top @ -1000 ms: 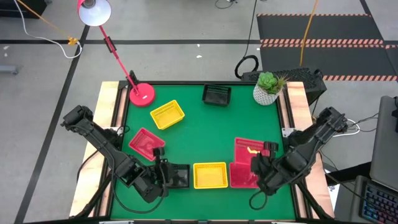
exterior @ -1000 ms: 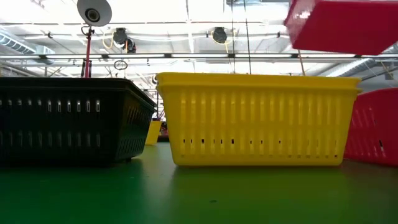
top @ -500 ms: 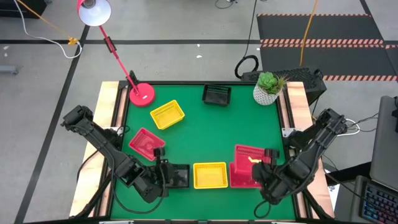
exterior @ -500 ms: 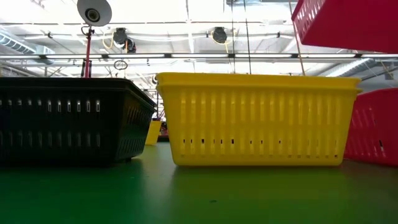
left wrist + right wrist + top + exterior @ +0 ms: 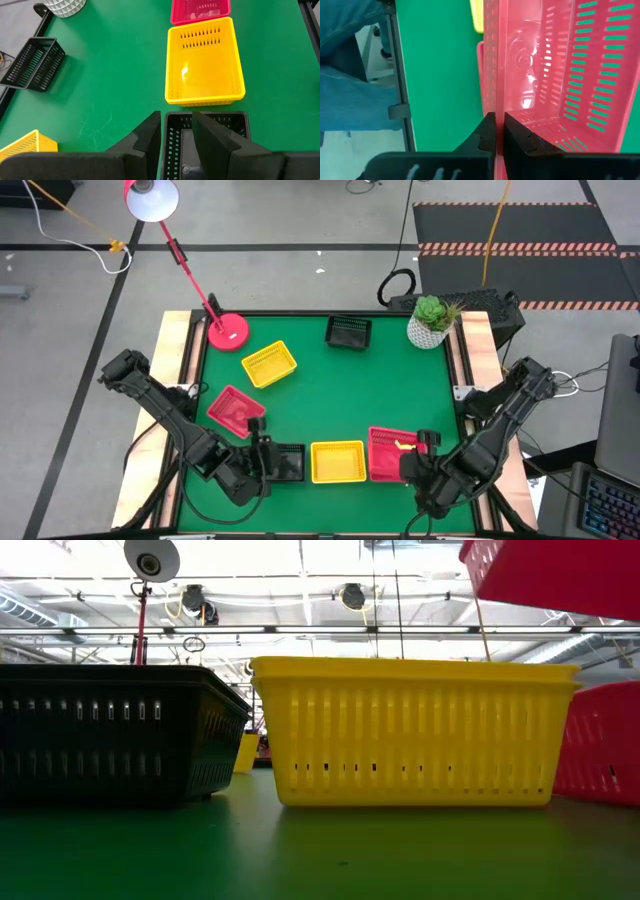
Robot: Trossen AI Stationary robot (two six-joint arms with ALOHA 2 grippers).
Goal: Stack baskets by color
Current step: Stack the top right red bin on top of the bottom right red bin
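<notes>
On a green desk (image 5: 330,390), the right gripper (image 5: 496,131) has its jaws clamped on the wall of a red basket (image 5: 392,447), held above another red basket (image 5: 600,745) at the near right. The left gripper (image 5: 176,135) hovers empty above a black basket, jaws parted, beside a yellow basket (image 5: 337,462).

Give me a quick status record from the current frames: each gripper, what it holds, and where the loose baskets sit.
right gripper: shut on the wall of a red basket, carried in the air over another red basket at the table's front right
left gripper: empty, in the air above the black basket at front left
yellow basket, front centre: on the table
loose baskets: yellow, red, black
</notes>
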